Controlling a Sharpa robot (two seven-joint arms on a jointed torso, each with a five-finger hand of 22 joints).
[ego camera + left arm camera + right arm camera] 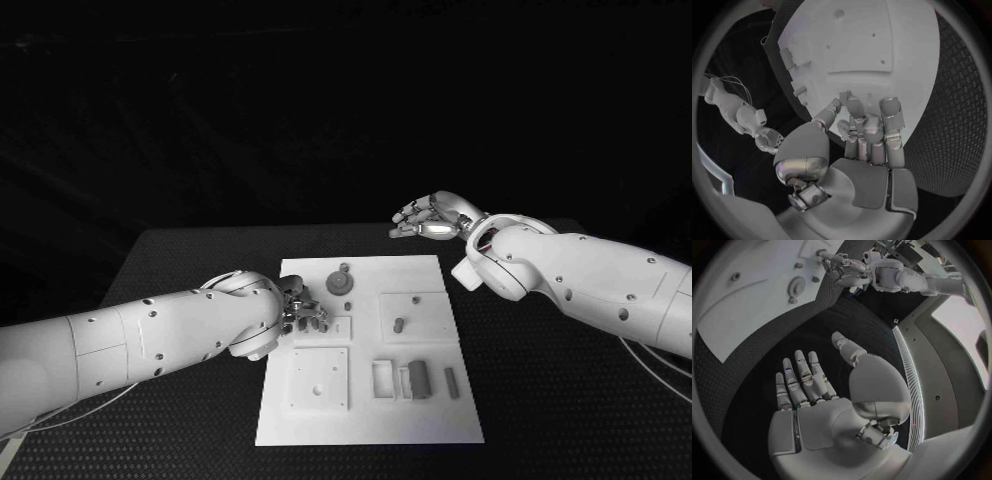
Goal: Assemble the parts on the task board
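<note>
task board (418,420) mid-table | gear (339,283) at far end | raised block (418,379) near end

Left hand (299,310) with fingers (856,120) curled, right hand (433,220) spread, empty.

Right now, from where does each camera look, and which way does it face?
Head view: on the robot's head, facing down at the task board; both arms show, with left hand and right hand.
Left wrist view: behind the left hand, whose fingers curl over the board's edge.
Right wrist view: behind the right hand, open above the black table.
All three views show the board.
</note>
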